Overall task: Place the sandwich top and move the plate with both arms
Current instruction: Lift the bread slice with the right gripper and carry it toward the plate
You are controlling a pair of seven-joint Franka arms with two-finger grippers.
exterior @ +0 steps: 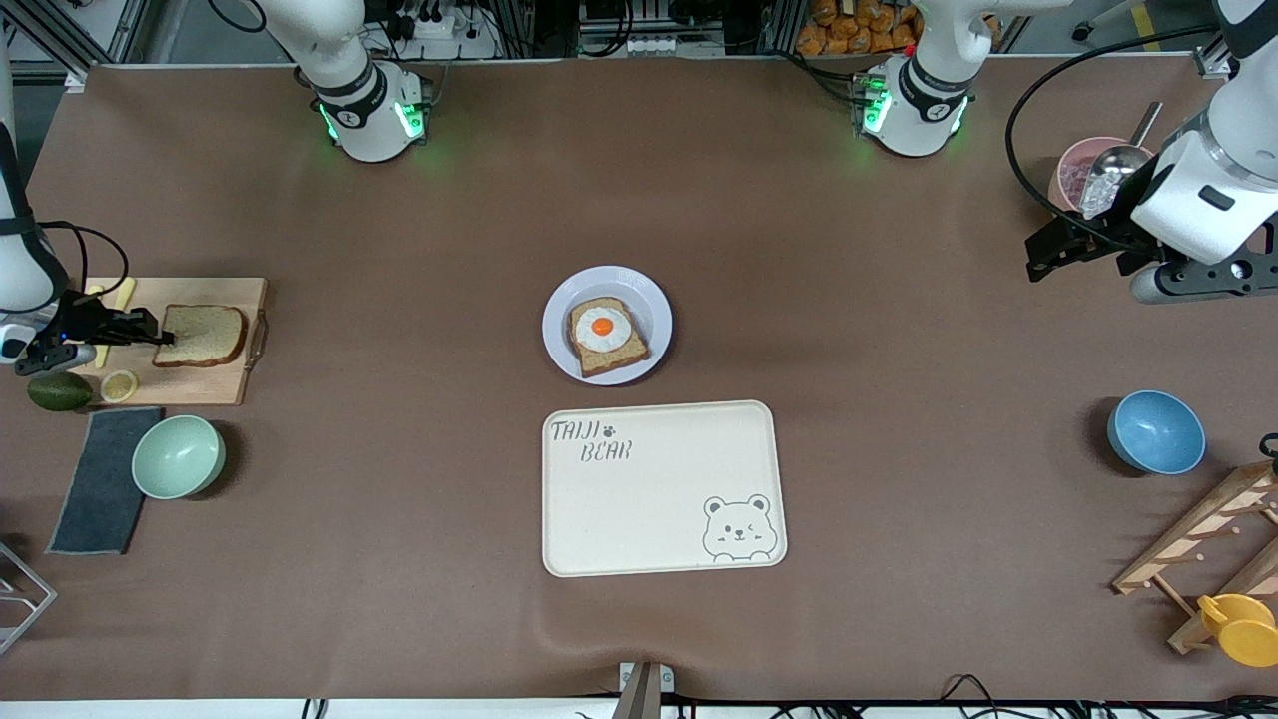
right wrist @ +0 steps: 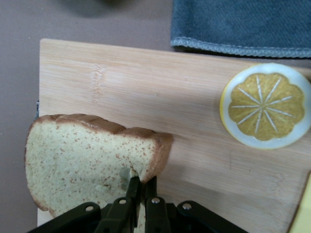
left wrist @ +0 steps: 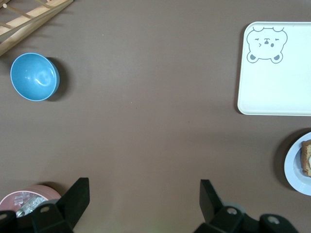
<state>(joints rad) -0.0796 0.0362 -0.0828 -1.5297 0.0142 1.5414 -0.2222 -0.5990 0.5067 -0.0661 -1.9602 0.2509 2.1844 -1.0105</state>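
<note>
The right gripper [exterior: 150, 328] is pinched narrow on the edge of the plain light brown bread slice [exterior: 203, 335], which lies on the pale wooden cutting board [exterior: 215, 384] at the right arm's end of the table; the round pale lavender plate [exterior: 564, 355], holding the egg-topped bread [exterior: 607, 336], sits mid-table, well apart from the board; the left gripper [exterior: 1043, 255] waits spread wide and empty, above the table at the left arm's end, well apart from the board.

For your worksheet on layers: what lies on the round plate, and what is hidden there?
On the plate lies a bread slice topped with a fried egg. The egg covers the slice's middle, and the slice covers part of the plate's floor.
</note>
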